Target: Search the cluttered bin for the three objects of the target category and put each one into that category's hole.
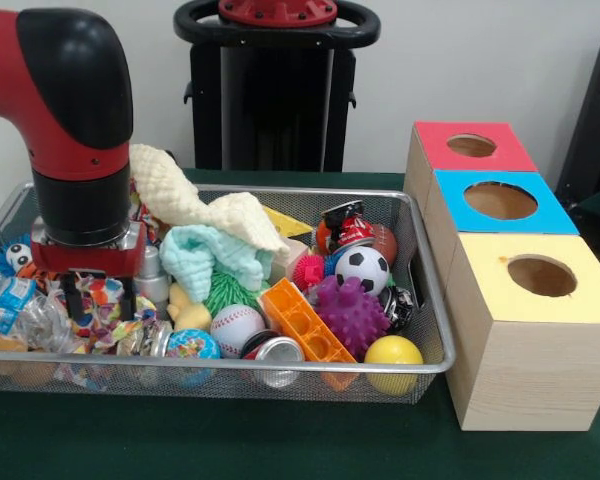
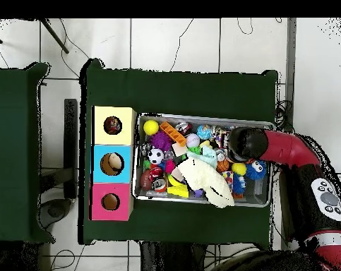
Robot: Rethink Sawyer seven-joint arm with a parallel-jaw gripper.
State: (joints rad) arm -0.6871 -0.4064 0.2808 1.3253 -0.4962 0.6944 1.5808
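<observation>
The wire mesh bin [image 1: 280,368] is full of toys and cloths; it also shows in the overhead view [image 2: 201,117]. A thin white cloth with coloured spots [image 1: 102,296] lies at the bin's left end, crumpled among plastic wrappers. My gripper [image 1: 100,305] is lowered into the bin right over it, fingers apart with the cloth bunched between them. In the overhead view the arm [image 2: 247,143] hides the gripper and the cloth. The yellow-faced box's round hole [image 1: 541,275] is right of the bin and also shows in the overhead view [image 2: 112,125].
A cream knitted cloth [image 1: 195,200] drapes over a mint fluffy cloth [image 1: 212,255] mid-bin. A soccer ball [image 1: 362,268], purple spiky ball [image 1: 351,315], yellow ball [image 1: 393,355] and orange block [image 1: 305,320] fill the right half. Blue-faced [image 1: 500,200] and red-faced [image 1: 470,146] boxes stand behind the yellow one.
</observation>
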